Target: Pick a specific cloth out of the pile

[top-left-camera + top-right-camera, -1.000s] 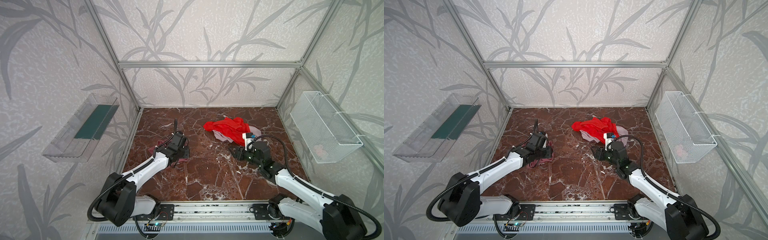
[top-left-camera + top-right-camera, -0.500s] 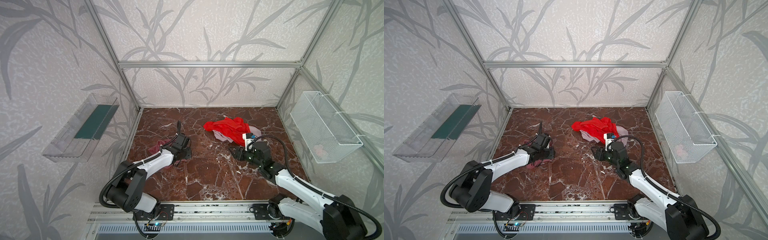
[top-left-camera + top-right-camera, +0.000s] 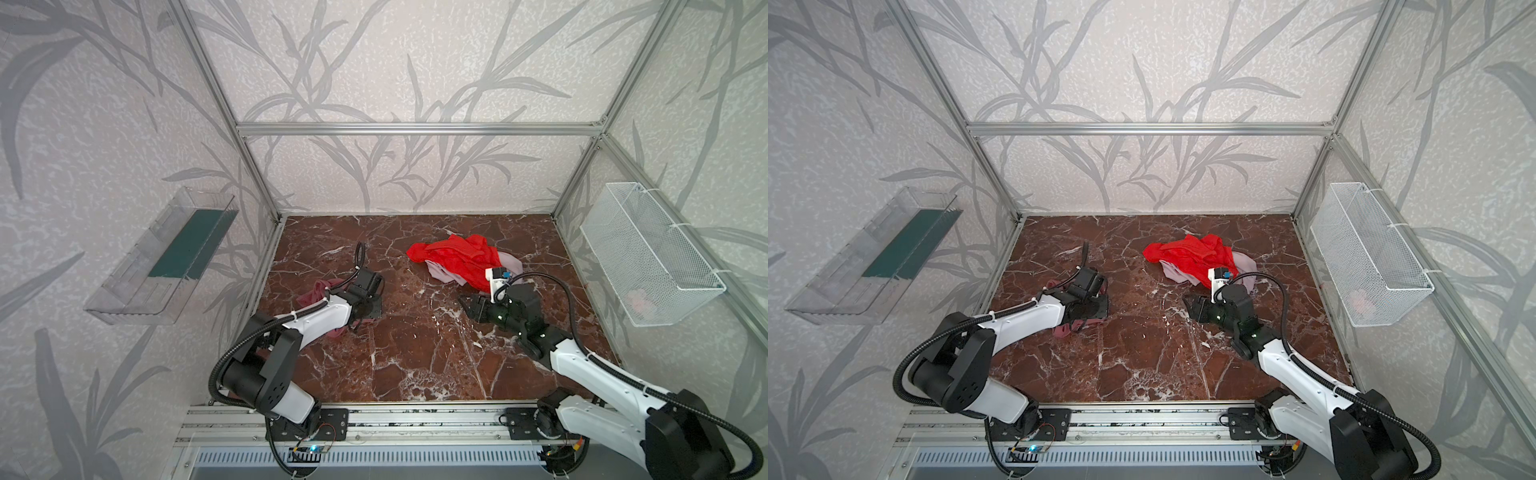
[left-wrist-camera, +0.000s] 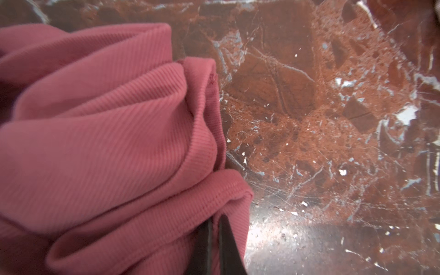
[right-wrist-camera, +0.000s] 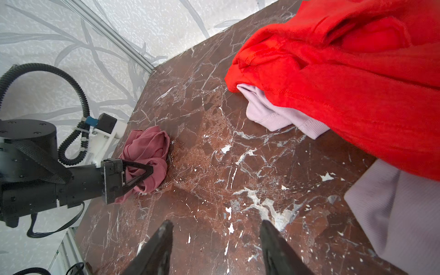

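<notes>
Your rose cloth lies on the floor at 9 o'clock, well apart from the pile at 1 o'clock, and your left claw has just shut at the cloth's edge; your right claw is apart and empty.

Bright even light w/ glare on tabletop; cloth blurry.

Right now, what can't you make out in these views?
- Black left pincer: shut, whether it pinches the ribbed dusty-rose cloth; left wrist view's edge cuts its fingers.
- That cloth, both top views: mostly under the white left arm.
- Pinkish item in white wire basket: too small, behind mesh.
</notes>
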`<state>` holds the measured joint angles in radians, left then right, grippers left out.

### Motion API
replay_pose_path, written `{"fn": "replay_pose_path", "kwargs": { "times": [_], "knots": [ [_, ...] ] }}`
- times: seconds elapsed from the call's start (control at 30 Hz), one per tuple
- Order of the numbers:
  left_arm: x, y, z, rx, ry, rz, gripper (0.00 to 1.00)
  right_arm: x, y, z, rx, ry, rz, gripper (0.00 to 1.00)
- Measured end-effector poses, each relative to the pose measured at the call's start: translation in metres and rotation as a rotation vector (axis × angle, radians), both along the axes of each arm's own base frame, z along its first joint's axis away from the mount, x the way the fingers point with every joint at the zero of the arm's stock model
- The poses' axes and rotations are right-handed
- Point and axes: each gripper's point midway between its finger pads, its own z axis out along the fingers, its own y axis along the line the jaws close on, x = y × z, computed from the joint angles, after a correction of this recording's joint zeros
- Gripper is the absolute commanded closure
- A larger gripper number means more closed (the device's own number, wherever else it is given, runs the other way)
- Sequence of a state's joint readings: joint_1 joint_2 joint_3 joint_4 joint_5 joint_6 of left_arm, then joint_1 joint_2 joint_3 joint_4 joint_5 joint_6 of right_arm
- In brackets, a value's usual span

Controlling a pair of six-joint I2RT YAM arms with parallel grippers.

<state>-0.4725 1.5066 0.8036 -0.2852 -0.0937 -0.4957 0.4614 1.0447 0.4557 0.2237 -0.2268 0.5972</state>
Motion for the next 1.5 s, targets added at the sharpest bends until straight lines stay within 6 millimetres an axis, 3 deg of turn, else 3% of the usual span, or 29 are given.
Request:
{"fn": "replay_pose_path", "kwargs": {
  "times": [0.23, 0.33, 0.4, 0.53, 0.8, 1.1, 1.17, 1.27, 1.37, 1.5],
  "knots": [
    [0.013, 0.019, 0.071, 0.007, -0.184, 0.064, 1.0, 0.0, 0.0, -0.007, -0.011, 0.021, 0.0, 0.41],
    [0.025, 0.042, 0.1, 0.0, -0.255, 0.131, 1.0, 0.0, 0.0, -0.008, -0.012, 0.022, 0.0, 0.41],
    [0.032, 0.064, 0.107, -0.001, -0.271, 0.193, 1.0, 0.0, 0.0, -0.008, -0.012, 0.023, 0.0, 0.41],
    [0.039, 0.105, 0.105, 0.014, -0.266, 0.301, 1.0, 0.0, 0.0, -0.008, -0.012, 0.023, 0.0, 0.41],
    [0.051, 0.137, 0.069, 0.045, -0.189, 0.393, 1.0, 0.0, 0.0, -0.008, -0.011, 0.024, 0.0, 0.41],
    [0.055, 0.145, 0.02, 0.071, -0.071, 0.415, 1.0, 0.0, 0.0, -0.009, -0.014, 0.025, 0.0, 0.41],
    [0.055, 0.144, 0.013, 0.072, -0.046, 0.411, 0.9, 0.0, 0.0, -0.011, -0.018, 0.029, 0.001, 0.41],
    [0.056, 0.14, 0.015, 0.053, -0.038, 0.404, 0.62, 0.001, 0.0, -0.014, -0.023, 0.037, 0.002, 0.41],
    [0.055, 0.132, 0.026, 0.026, -0.06, 0.393, 0.58, 0.001, 0.001, -0.017, -0.026, 0.045, 0.003, 0.41],
    [0.049, 0.117, 0.063, -0.004, -0.152, 0.36, 0.57, 0.002, 0.003, -0.021, -0.023, 0.056, 0.009, 0.41]
  ]
}}
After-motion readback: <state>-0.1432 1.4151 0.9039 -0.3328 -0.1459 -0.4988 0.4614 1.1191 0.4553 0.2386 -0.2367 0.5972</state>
